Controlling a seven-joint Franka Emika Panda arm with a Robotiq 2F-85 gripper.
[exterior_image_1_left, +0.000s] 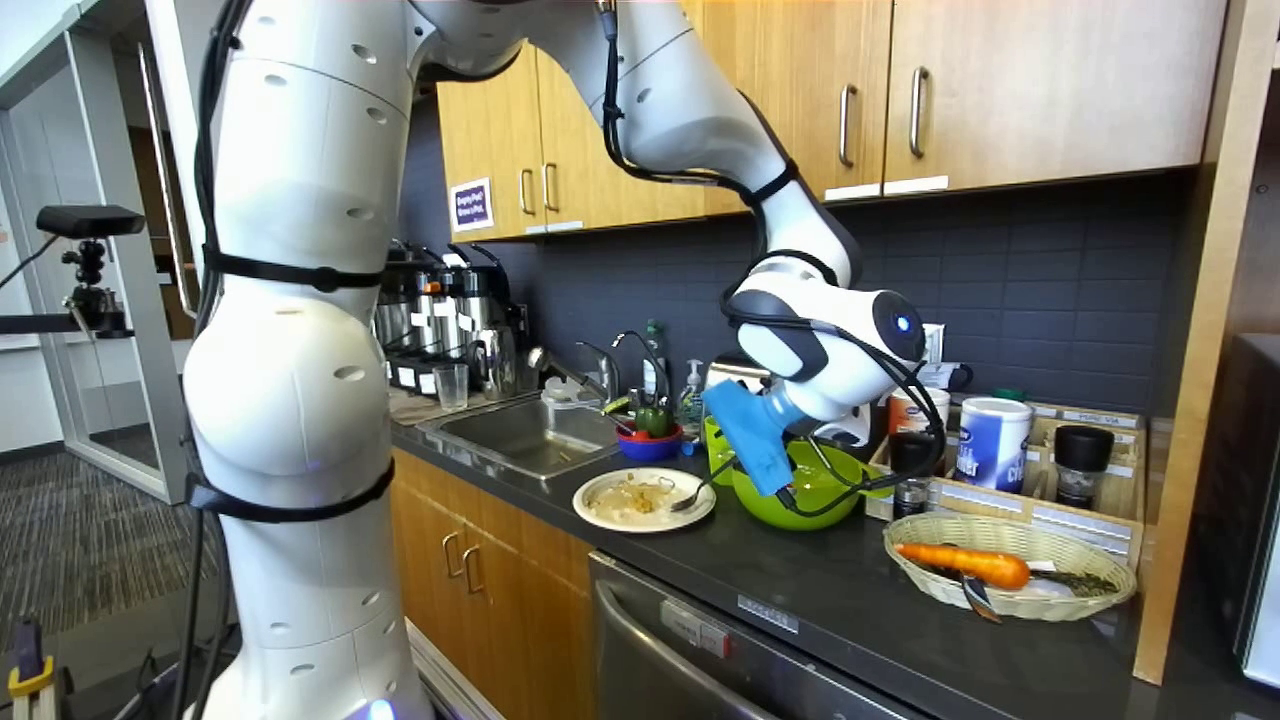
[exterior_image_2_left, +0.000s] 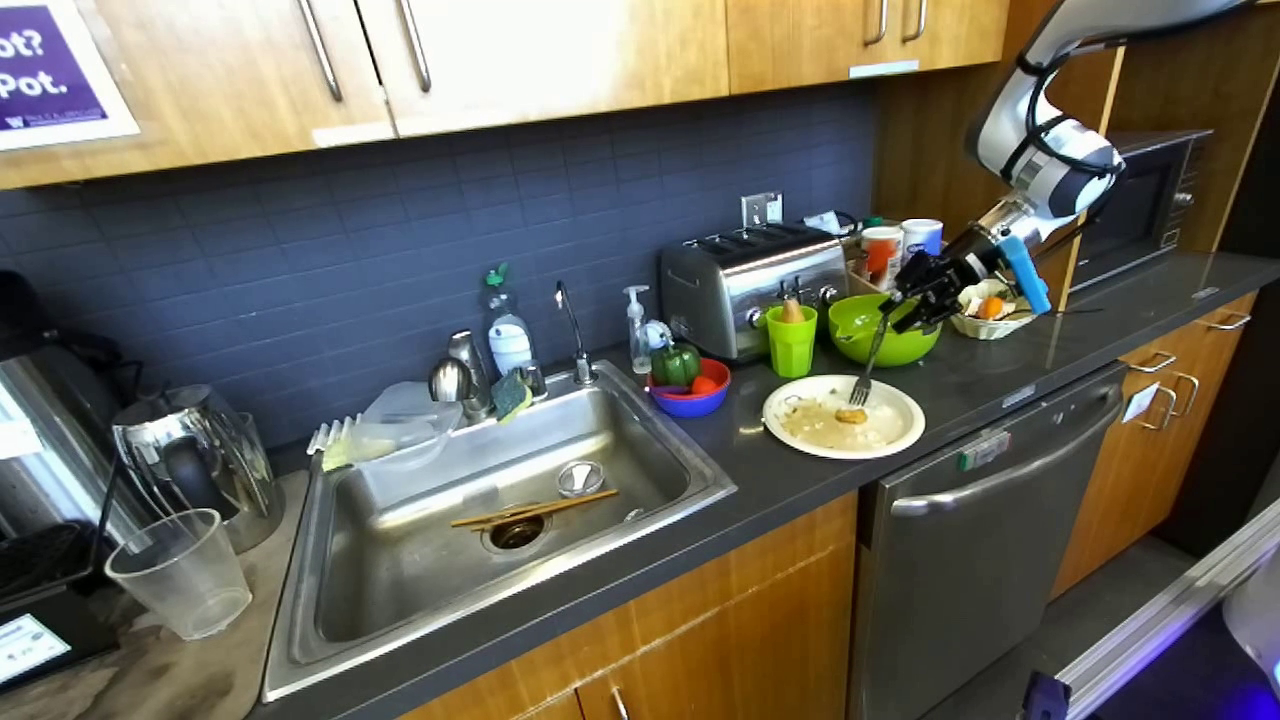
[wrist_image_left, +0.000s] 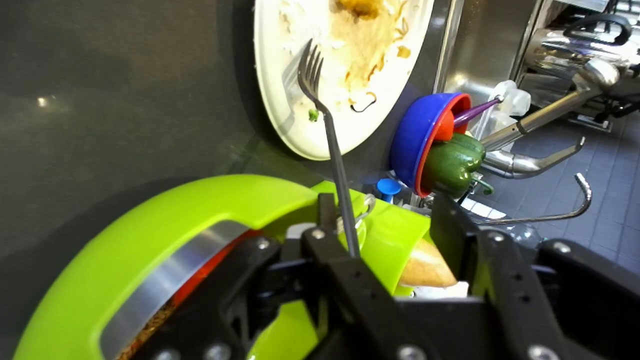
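A: What stood behind it all?
B: A blue-grey tiled backsplash (exterior_image_2_left: 400, 220), and before it a dark countertop (exterior_image_1_left: 860, 580). Let into that was a stainless sink (exterior_image_2_left: 400, 560); a chrome toaster (exterior_image_2_left: 720, 310) stood to the rear.

A: And among the smaller things?
B: A lime-green bowl (exterior_image_2_left: 870, 345), then a cream, food-smeared plate (wrist_image_left: 352, 132).

A: How did the gripper (wrist_image_left: 387, 210) stand?
B: It was poised close to the bowl, jaws clearly parted, with a lime-green tumbler (exterior_image_2_left: 792, 350) showing beyond the gap.

A: Where was the fork (wrist_image_left: 336, 150)?
B: Slanting down, tines over the plate, handle running back beside one jaw. Whether it leaned on that jaw, I couldn't tell; it didn't look pinched.

A: How was that best handled?
B: Gently, I judged. A thin handle so near one jaw could have snagged, so small, straight movements suited it, with no sideways jerk. Room was needed from the bowl's rim too. Rushed, the fork might have skidded across the plate and flicked off that green scrap (wrist_image_left: 313, 115) beside its neck.
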